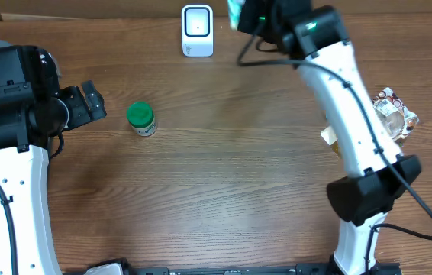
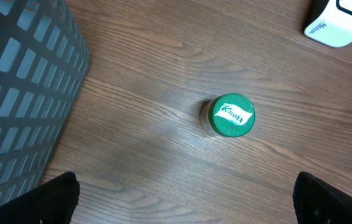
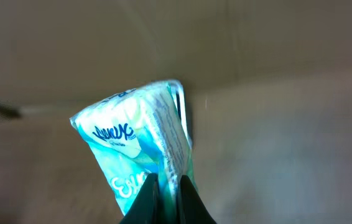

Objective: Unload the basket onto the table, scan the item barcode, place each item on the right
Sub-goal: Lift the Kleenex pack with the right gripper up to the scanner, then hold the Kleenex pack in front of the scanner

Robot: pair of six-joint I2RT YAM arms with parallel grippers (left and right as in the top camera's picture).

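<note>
So the right jaws are pinched all the way shut on one end of the teal packet [image 3: 142, 146]. The packet hangs in the air just right of the scanner [image 1: 198, 30], near the far edge of the worktop [image 1: 224, 168].

The step in hand looks like presenting the packet to the scanner. My take on doing it well:

- Bring it across in front of the scanner window, don't hold it off to the side.
- I can't spot a barcode in the wrist view, just branding and a strip of fine print down one edge. So roll the wrist slowly until the coded face looks at the window.
- The film looks soft and crinkly, so keep that face flat-ish and hold it steady for a moment.
- The grip is only on a thin end, so sharp moves could make the packet swing or slip.

The left jaws are spread wide and empty, well left of the scanner. The green-lidded jar [image 1: 140, 118] stands between them and it, probably next in line.
</note>
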